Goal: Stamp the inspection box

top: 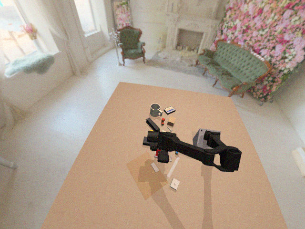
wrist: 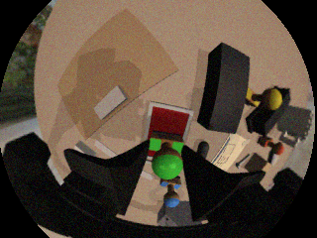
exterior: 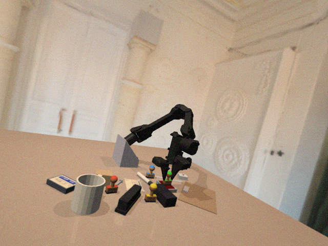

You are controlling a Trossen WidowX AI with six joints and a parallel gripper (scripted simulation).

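Note:
My gripper (exterior: 167, 178) (wrist: 165, 146) is shut on the green-topped stamp (exterior: 169, 173) (wrist: 167, 166), which is upright. The stamp's base is over the near-arm part of the red ink pad (exterior: 170, 187) (wrist: 169, 119); whether it touches the pad I cannot tell. The fingers and stamp hide that part of the pad. The cream card (exterior: 133, 183) (wrist: 232, 150), with printed lines, lies beyond the marker from the pad. The lettering on the held stamp is too small to read. In the top view the arm hides the fingertips.
Blue (exterior: 151, 170) (wrist: 171, 199), yellow (exterior: 152, 187) (wrist: 271, 99) and red (exterior: 113, 180) stamps stand around. A black block (exterior: 166, 196) (wrist: 225, 89) is beside the pad. A stapler (top: 152, 124) (exterior: 128, 200), mug (top: 154, 111) (exterior: 88, 196), marker (exterior: 143, 177) and brown sheet (exterior: 204, 201) (wrist: 149, 61) lie nearby.

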